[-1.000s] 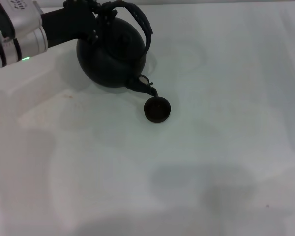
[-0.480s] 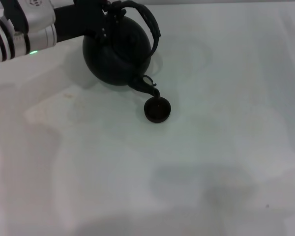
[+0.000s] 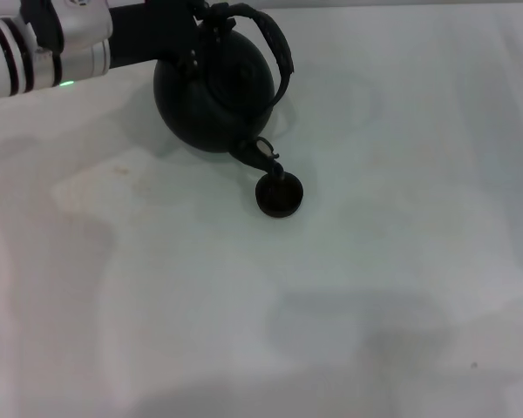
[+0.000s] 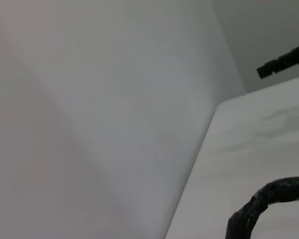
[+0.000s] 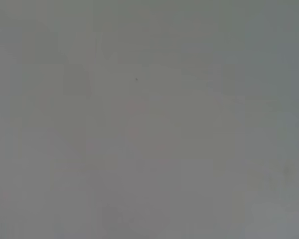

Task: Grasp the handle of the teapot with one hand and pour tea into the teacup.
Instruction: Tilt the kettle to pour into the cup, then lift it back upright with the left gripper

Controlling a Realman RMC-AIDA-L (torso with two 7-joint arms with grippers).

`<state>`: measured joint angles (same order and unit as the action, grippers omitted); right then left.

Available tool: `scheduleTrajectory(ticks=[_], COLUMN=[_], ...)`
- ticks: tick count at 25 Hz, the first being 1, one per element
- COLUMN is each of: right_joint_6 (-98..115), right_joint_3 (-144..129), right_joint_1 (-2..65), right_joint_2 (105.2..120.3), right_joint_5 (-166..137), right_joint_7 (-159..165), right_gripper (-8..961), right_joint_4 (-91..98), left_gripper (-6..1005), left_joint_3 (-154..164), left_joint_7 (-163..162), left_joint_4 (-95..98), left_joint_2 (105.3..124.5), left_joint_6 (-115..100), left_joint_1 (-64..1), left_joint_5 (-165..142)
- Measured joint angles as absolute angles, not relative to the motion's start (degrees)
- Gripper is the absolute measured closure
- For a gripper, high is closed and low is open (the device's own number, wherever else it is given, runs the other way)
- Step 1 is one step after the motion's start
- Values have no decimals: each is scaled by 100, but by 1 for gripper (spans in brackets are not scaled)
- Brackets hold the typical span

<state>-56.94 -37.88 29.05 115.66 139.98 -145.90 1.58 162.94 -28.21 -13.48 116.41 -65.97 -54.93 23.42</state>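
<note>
Lately the teapot (image 3: 213,91) has drifted rightward and its spout has come closer over the teacup (image 3: 279,194) on the table (image 3: 375,261), now hanging just at the cup's far rim; pouring looks under way or about to begin, though no stream is discernible; the left tool (image 3: 192,35) is at the handle (image 3: 275,48), apparently clamped on it, its fingers merging with the dark pot; the right tool is out of sight.

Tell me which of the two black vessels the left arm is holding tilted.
The teapot, the large round one with the arched handle, tipped spout-down by the left gripper over the small teacup, which sits free on the table.
</note>
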Motion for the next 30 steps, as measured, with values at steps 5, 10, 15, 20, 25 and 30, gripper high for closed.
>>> scheduleTrajectory(ticks=[5, 10, 15, 20, 25, 30], right_joint_6=[-5695, -5695, -5696, -5696, -5696, -5696], right_joint_3=[-3788, -3788, -3779, -3717, -3710, -3708], right_joint_1=[2893, 2885, 2882, 2882, 2878, 2881], right_joint_2=[11566, 11570, 11573, 11575, 11576, 11575], right_joint_5=[14001, 14001, 14001, 14001, 14001, 14001], right_joint_7=[-14590, -14590, -14589, -14586, -14584, -14581], right_gripper=[128, 128, 127, 127, 127, 127], right_joint_4=[158, 158, 158, 158, 158, 158], left_gripper=[884, 884, 885, 885, 885, 884], left_joint_3=[16295, 16294, 16294, 16295, 16295, 16295], left_joint_7=[-2821, -2821, -2821, -2821, -2821, -2821], left_joint_4=[-1448, -1451, -1521, -1576, -1785, -1843], left_joint_2=[11666, 11674, 11674, 11683, 11772, 11804], left_joint_6=[-6607, -6609, -6592, -6592, -6586, -6583], left_joint_1=[-5563, -5622, -5728, -5820, -5945, -6058], left_joint_5=[2210, 2188, 2029, 1942, 1904, 1762])
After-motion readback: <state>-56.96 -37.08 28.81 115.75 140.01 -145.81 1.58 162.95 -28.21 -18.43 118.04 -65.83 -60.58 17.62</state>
